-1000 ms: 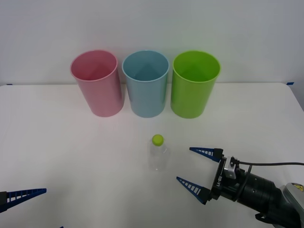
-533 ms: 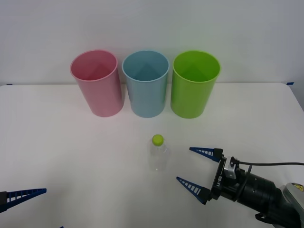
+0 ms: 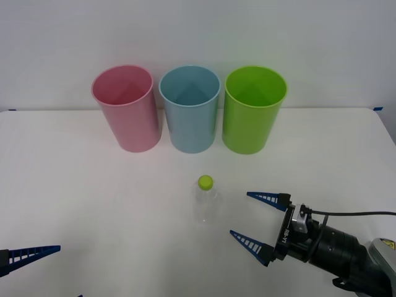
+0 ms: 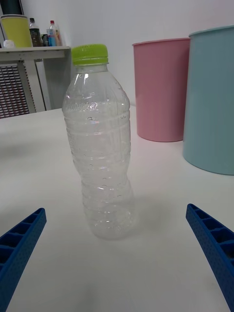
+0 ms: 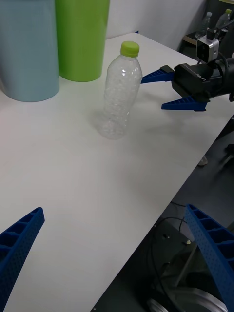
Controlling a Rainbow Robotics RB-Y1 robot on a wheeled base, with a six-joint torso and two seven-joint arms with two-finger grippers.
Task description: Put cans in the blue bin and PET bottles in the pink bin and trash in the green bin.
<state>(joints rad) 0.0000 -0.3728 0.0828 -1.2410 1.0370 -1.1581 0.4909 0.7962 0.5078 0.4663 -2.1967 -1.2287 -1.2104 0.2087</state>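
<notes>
Right hand (image 3: 251, 219) (fingers spread) sits just beside upright bottle (image 3: 206, 201), not touching.

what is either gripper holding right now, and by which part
Nothing is held. The right gripper is open beside the upright PET bottle, not touching it; the left gripper is open, farther off.

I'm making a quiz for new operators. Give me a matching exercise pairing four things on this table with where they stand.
Things:
1. pink bin
2. blue bin
3. green bin
4. PET bottle

Places:
A. middle of the bin row
B. in front of the bins, before the open right claw
C. robot's left end of the row
D. robot's right end of the row

Pairs: 1-C, 2-A, 3-D, 4-B
</notes>
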